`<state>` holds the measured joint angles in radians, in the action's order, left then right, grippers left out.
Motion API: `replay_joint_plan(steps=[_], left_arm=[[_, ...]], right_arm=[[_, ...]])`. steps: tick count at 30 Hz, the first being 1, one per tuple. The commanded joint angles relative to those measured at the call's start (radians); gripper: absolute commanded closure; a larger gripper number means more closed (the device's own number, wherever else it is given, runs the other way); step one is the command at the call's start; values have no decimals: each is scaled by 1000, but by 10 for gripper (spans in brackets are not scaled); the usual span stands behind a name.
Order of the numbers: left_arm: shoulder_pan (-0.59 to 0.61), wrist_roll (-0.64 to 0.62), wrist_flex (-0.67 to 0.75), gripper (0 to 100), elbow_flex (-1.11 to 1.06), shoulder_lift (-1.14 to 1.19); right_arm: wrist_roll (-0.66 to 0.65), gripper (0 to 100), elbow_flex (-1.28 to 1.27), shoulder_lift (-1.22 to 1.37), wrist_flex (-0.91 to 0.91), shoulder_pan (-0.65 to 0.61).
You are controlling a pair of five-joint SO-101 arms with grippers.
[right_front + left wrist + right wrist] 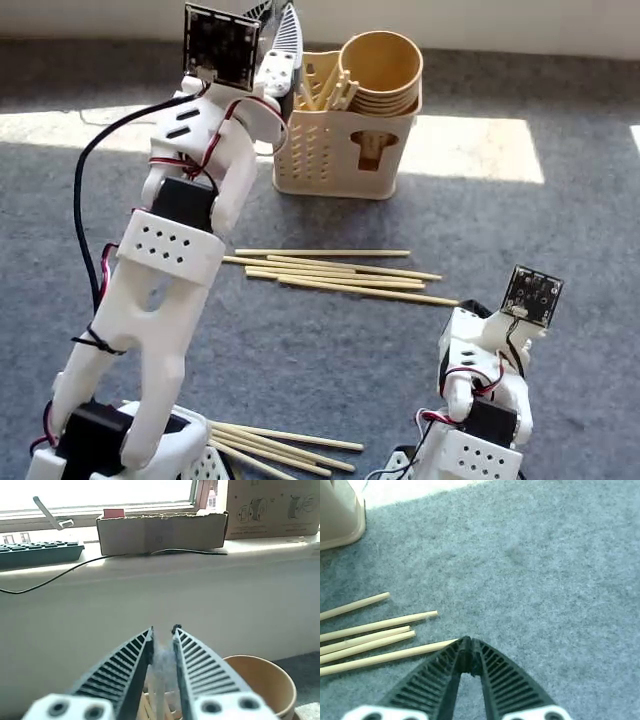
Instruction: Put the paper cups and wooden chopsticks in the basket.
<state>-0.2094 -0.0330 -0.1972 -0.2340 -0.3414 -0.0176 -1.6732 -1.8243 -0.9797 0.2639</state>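
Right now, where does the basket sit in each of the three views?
High view: basket at top centre, paper cups standing in it.
Left wrist view: its walls are hard to make out; the cups' rim lies just beyond the left gripper.
Right wrist view: one corner, beyond the loose chopsticks.
Shared landmarks: the cups; the loose chopsticks in high and right wrist views.

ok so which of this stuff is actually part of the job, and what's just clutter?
Job:
- basket
- paper cups, stacked in it
- chopsticks inside it
- loose chopsticks in front of the basket
- second chopstick bunch at the high view's bottom edge

Clutter, all on the sill behind:
- cardboard box
- keyboard
- cable
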Motion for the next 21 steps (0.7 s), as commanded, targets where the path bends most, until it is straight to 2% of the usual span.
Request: replay_joint_plan(steps=[1,8,15,19,21], left_arm=[[35,-44,-77,899,51,-38],[65,-40,-302,881,134,-47],[130,-40,-494,886,128,-48],[170,-40,-582,992,137,-51],[171,-40,-621,986,120,-77]], right_arm=[[3,992,-119,-12,25,12],[3,992,-119,-12,25,12],[3,992,-119,-12,25,12],[3,992,-119,-12,25,12],[3,992,-119,-12,25,12]])
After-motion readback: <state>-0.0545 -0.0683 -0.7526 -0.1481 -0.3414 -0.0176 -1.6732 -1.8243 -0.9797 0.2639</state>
